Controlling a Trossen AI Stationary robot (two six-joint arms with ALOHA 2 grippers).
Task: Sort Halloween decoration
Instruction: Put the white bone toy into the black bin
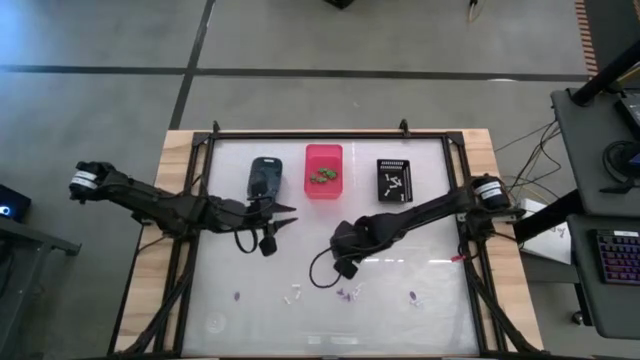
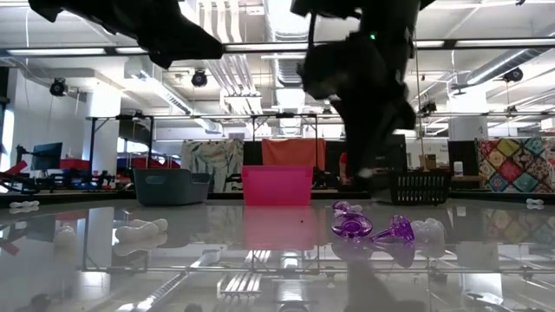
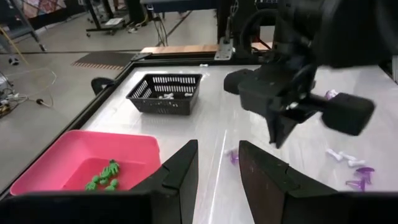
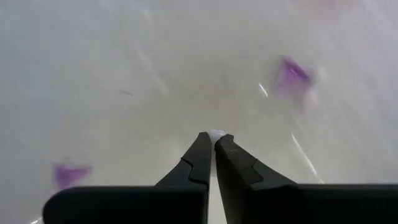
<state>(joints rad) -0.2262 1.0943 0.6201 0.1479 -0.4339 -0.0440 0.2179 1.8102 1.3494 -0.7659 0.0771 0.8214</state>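
Note:
Small trinkets lie on the table's near part: purple ones (image 1: 347,293) (image 1: 237,296), a white one (image 1: 293,296), another (image 1: 413,297). In the low view purple pieces (image 2: 351,227) rest beside a white one (image 2: 429,232). Green trinkets (image 3: 104,177) lie in the pink bin (image 1: 323,170), white ones in the black basket (image 1: 394,180). My right gripper (image 4: 214,138) hangs over the table's middle (image 1: 343,250), pointing down, shut on a tiny white trinket (image 4: 216,132). My left gripper (image 3: 217,162) is open, hovering by the blue-grey bin (image 1: 265,178). My right gripper pinches a tiny white trinket (image 4: 216,132) between its two fingers, right at their free ends, coming from above and pointing down. Only a speck of it shows past the fingertips. It is lifted clear of the table.
Three bins stand in a row along the far side: blue-grey, pink, black basket (image 3: 165,93). The table's raised frame (image 1: 330,133) runs around the white surface. The right arm (image 3: 292,81) stands across the left wrist view. The table's left near part holds few objects.

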